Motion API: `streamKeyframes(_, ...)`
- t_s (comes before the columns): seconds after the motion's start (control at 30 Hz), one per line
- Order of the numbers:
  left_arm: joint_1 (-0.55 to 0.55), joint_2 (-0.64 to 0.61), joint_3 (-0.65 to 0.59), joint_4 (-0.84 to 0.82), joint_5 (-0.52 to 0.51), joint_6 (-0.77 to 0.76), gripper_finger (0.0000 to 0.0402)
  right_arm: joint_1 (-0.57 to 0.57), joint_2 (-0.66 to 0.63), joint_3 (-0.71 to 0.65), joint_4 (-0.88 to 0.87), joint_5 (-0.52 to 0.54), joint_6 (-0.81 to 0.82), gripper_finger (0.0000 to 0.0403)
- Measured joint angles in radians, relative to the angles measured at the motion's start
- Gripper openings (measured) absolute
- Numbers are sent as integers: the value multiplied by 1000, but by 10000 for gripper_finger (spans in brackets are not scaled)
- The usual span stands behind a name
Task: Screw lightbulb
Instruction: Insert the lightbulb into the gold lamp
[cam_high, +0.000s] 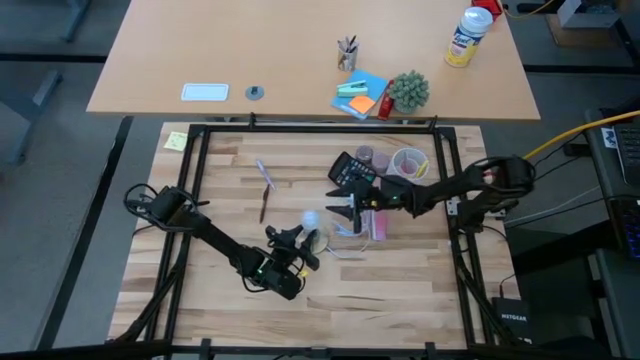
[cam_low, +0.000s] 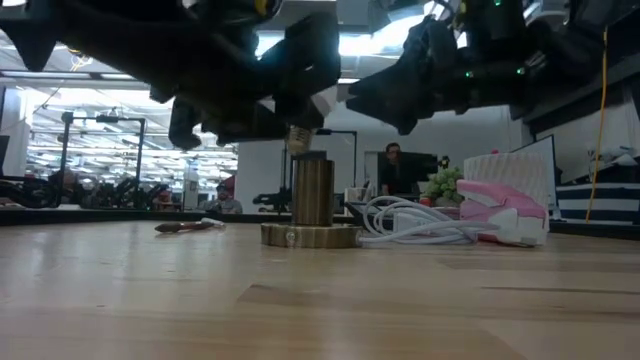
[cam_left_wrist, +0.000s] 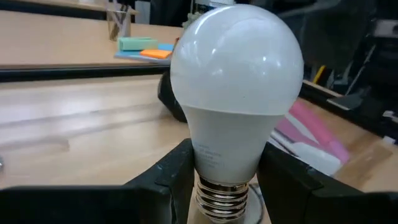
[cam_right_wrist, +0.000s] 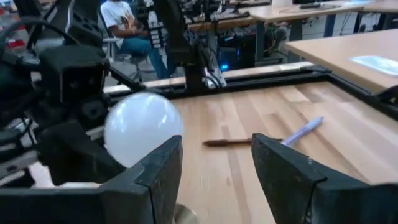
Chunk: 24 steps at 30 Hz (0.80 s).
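Lightbulb (cam_left_wrist: 236, 93) sits near the middle of the wood table (cam_high: 400, 290), base down, screw base right at the top of a brass-coloured socket post (cam_low: 312, 190) on a round base. Left gripper (cam_left_wrist: 227, 171) grasps the bulb: 2 fingers (cam_left_wrist: 171, 177) pressed on the lower white neck, just above the threads. Right gripper (cam_right_wrist: 214, 165) hangs just right of the bulb, fingers part open, holding nothing, bulb apart from them. Coiled white cord (cam_low: 420, 225) lies just right of the post, then a pink-and-white object (cam_low: 500, 215). Farther left on the table: 1 pen (cam_high: 264, 173), 1 brown stick-like thing (cam_high: 264, 205). Calculator (cam_high: 352, 168) and cups (cam_high: 405, 160) at the far side. Beyond, a second desk (cam_high: 300, 60) with sticky notes (cam_high: 358, 95), small plant (cam_high: 408, 90), wipes tub (cam_high: 468, 35). A seated person (cam_right_wrist: 127, 34) in the room behind.
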Motion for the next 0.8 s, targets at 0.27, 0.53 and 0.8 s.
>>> streamKeyframes(0.27, -29, -55, 1, 15, 118, 130, 143, 0, 8, 12, 1, -2, -4, 198)
streamKeyframes(0.53, -20, -113, 1, 290, 426, 617, 143, 0, 8, 12, 2, -28, -5, 198)
streamKeyframes(0.8, 23, -119, -16, 449, 546, 880, 143, 0, 8, 12, -5, -34, -1, 198)
